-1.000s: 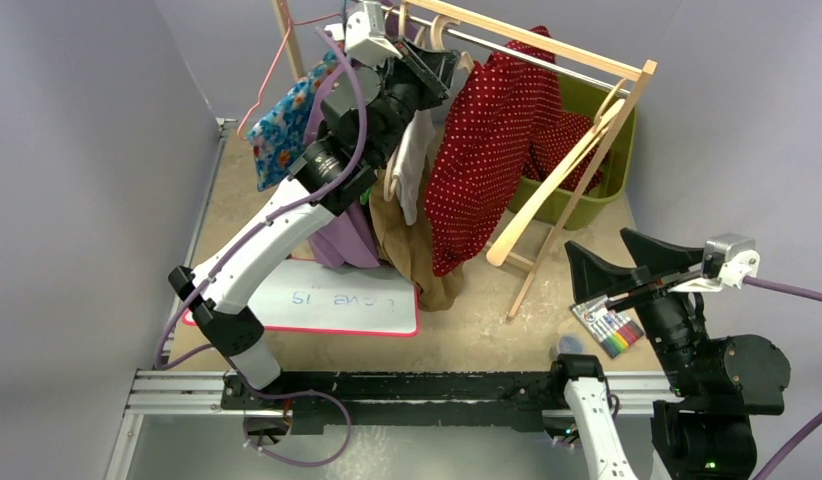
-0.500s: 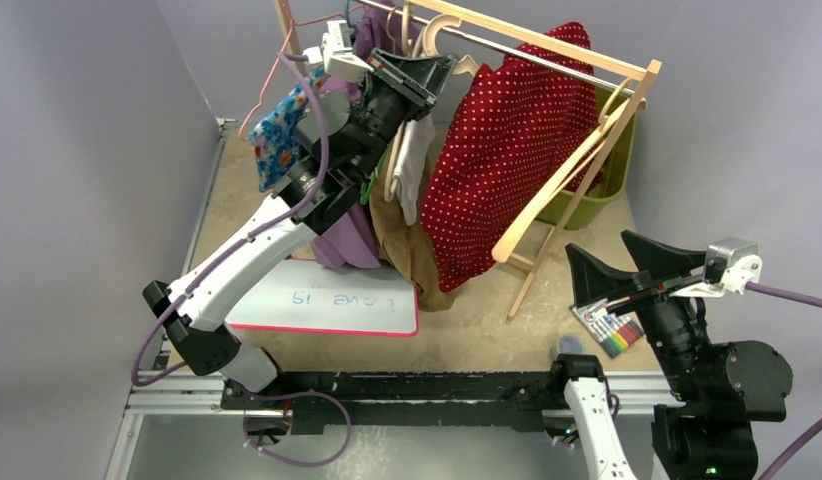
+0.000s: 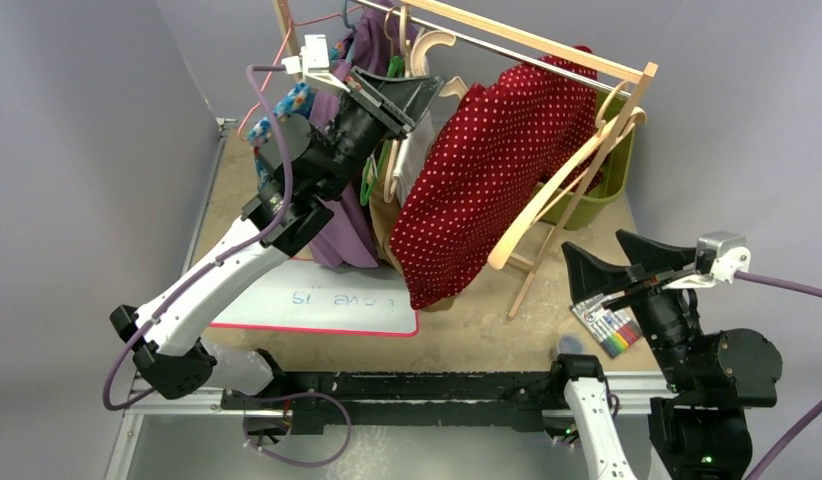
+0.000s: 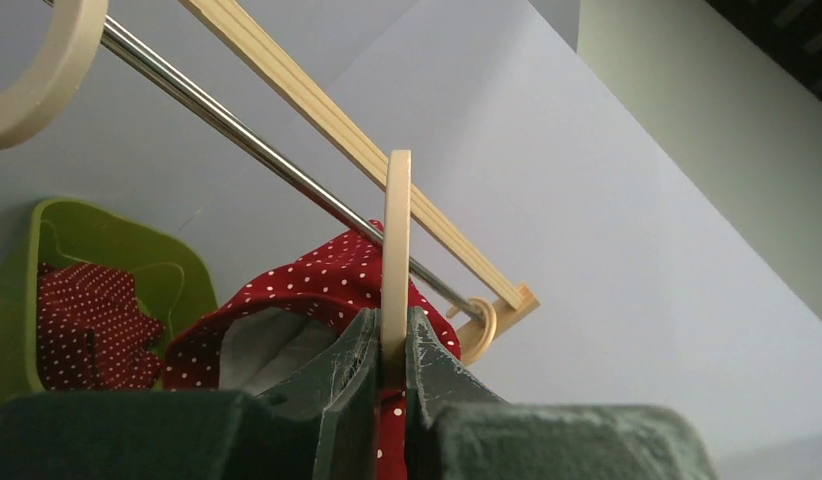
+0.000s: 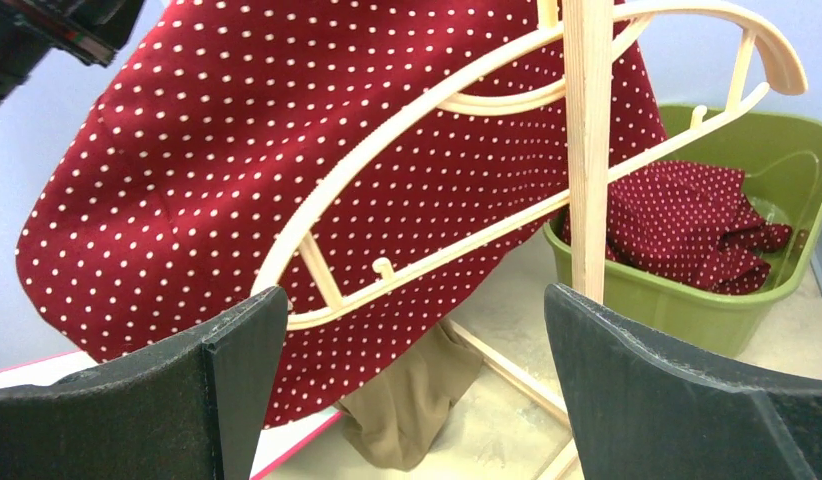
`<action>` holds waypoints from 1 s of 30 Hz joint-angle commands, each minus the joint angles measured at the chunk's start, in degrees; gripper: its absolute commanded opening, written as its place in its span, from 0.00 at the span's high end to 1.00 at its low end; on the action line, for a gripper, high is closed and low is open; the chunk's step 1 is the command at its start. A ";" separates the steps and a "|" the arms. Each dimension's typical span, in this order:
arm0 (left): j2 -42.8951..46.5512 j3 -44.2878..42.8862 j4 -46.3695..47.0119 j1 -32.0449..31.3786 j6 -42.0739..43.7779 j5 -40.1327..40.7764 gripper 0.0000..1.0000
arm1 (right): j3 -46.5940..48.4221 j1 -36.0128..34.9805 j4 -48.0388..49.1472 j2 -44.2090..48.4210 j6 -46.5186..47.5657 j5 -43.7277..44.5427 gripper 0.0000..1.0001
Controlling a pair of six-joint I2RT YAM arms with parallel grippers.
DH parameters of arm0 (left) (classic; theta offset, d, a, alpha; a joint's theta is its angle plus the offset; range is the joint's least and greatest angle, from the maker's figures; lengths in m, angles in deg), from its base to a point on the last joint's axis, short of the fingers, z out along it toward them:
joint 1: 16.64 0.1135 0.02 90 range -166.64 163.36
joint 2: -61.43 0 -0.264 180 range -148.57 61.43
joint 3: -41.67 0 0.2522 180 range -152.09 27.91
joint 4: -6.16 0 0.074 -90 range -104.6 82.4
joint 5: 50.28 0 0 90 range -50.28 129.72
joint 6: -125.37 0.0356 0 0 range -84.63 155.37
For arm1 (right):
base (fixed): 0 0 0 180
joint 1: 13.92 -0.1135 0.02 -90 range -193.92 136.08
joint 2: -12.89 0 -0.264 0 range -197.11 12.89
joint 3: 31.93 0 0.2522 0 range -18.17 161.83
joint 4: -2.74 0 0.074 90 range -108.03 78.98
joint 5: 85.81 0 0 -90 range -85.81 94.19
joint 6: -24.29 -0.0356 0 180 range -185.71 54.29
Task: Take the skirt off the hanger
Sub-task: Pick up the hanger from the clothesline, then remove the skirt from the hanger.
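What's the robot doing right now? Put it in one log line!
left gripper: shut on hanger | skirt: red dotted, not yet off hanger | right gripper: open, holding nothing

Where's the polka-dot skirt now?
Top view, centre: the skirt hangs under the rack rail on the hanger the left gripper clamps, beside a bare wooden hanger.

Red dotted skirt (image 3: 477, 180) hangs from cream hanger (image 4: 395, 250).
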 commanded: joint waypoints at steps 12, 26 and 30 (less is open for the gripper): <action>11.24 9.51 -5.90 0.21 16.12 -8.21 1.00 | -6.43 -0.34 -1.11 0.49 1.62 3.32 0.01; 12.78 19.05 -7.84 0.21 17.18 -15.18 1.00 | -26.60 -0.36 1.83 2.60 -9.30 -1.39 0.02; 11.31 19.39 -8.25 0.20 20.80 -19.60 1.00 | -30.61 -0.37 2.17 2.51 -10.99 -1.61 0.02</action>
